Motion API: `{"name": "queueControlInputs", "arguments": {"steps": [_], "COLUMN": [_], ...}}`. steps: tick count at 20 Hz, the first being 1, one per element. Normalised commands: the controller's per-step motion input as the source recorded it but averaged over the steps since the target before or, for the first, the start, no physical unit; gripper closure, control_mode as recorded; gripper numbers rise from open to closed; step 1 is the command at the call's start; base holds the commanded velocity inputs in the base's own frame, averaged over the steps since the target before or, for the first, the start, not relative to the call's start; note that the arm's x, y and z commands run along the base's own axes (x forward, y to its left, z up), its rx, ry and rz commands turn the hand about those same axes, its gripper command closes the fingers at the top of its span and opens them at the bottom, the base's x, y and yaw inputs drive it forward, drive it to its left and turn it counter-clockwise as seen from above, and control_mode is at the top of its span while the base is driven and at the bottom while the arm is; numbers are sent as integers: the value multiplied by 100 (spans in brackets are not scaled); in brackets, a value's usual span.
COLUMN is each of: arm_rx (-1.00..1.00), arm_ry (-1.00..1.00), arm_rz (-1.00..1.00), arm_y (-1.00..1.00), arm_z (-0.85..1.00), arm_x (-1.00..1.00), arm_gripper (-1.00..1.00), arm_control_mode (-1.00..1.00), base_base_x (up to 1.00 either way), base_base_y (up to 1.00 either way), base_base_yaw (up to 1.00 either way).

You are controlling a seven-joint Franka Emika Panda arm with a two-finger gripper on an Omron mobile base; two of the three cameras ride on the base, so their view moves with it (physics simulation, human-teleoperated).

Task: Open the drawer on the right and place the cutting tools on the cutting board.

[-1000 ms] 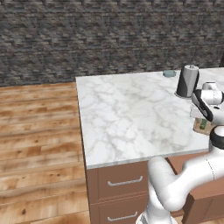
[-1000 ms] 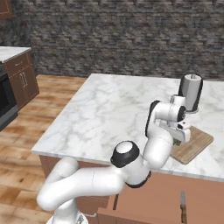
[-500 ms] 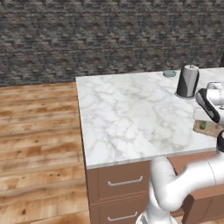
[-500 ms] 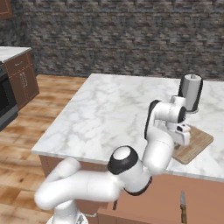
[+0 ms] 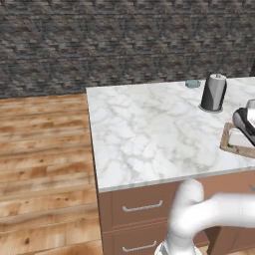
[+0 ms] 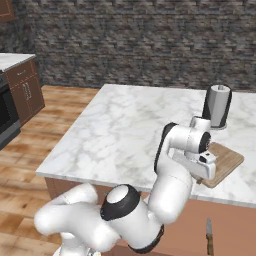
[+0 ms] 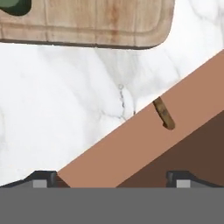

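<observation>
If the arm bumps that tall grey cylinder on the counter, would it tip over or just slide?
The grey cylinder stands upright and looks tall for its narrow base, so a push near the top would probably tip it. The marble counter looks smooth, so a low nudge might slide it instead. Once down, it would likely roll.

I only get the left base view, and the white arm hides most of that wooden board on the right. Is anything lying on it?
Observer: Yes. The hand view shows part of a dark green object on the cutting board, near one corner.
Operator: Are there other tools around?
Observer: The right base view shows a knife with a brown handle, low down in front of the counter, at the lower right.
</observation>
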Motion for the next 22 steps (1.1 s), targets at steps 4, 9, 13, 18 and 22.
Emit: {"name": "queueControlInputs", "arguments": {"steps": [4, 9, 13, 18, 22], "arm_rx": [0, 0, 0, 0, 3], "arm_ry": [-1, 1, 5, -1, -7], "arm_rz": [11, 12, 12, 12, 11], "arm_y": [9, 3, 0, -25, -30], "arm_z": [6, 19, 7, 0, 0], "arm_x": [-90, -60, -43, -34, -19], "arm_gripper": [-100, -100, -100, -100, -100], "arm_control_mode": [-100, -100, -100, -100, -100], "base_base_x": [0, 0, 0, 0, 0], "base_base_y": [0, 0, 0, 0, 0], "base_base_yaw": [0, 0, 0, 0, 0]}}
